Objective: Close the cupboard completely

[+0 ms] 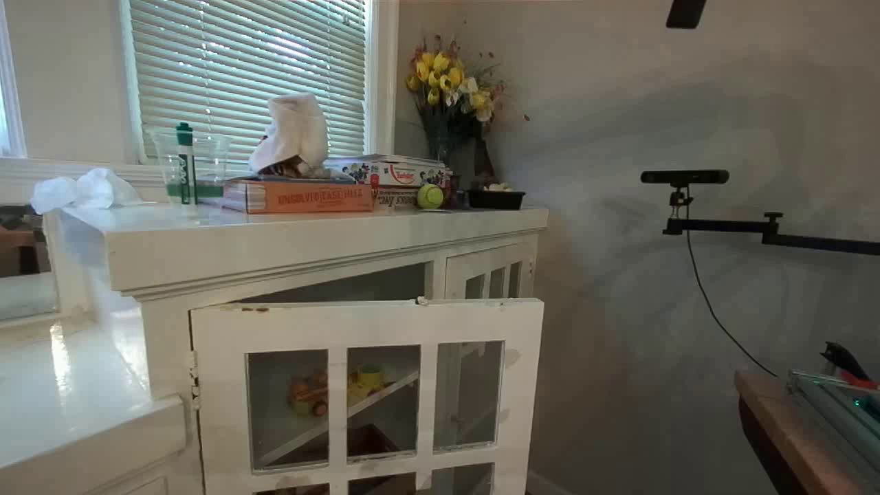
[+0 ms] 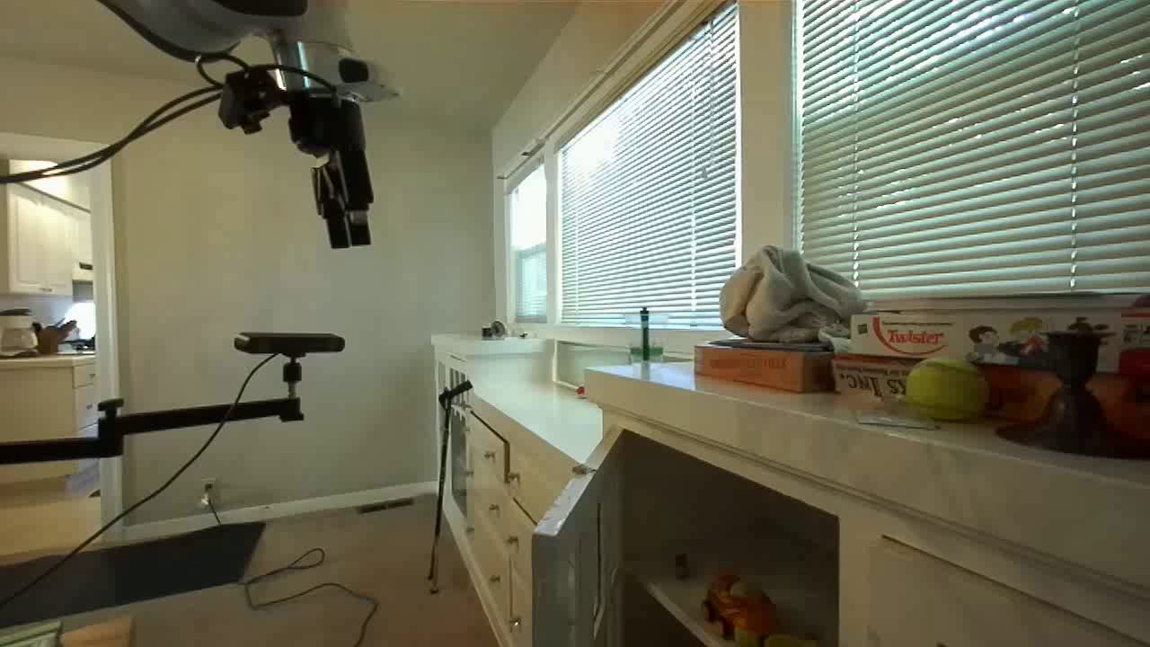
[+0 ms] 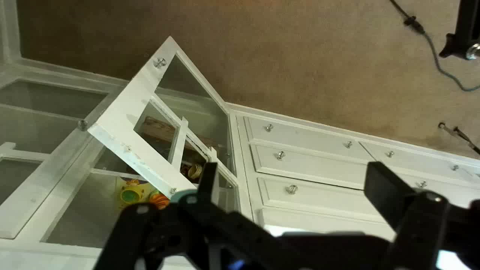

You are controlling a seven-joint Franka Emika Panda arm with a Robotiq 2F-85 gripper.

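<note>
The white cupboard [image 1: 323, 258] has a flat white top and glass-paned doors; it also shows in an exterior view [image 2: 665, 395]. One door [image 1: 368, 326] stands swung out on its hinges, leaving the cupboard open. This door's edge shows in an exterior view [image 2: 561, 521], and its panes and clear knob show in the wrist view [image 3: 129, 108]. The neighbouring door [image 1: 489, 265] is closed. My gripper [image 2: 349, 238] hangs in the air, apart from the cupboard. In the wrist view my gripper [image 3: 292, 174] has its fingers wide apart with nothing between them.
Boxes [image 1: 299, 197], a ball [image 1: 431, 196], a cloth [image 1: 292, 134] and a cup [image 2: 645, 346] stand on the top. Toys [image 2: 738, 607] lie on the inner shelf. White drawers [image 3: 307, 161] adjoin the open door. A camera on a black arm [image 2: 289, 343] stands away from the cupboard.
</note>
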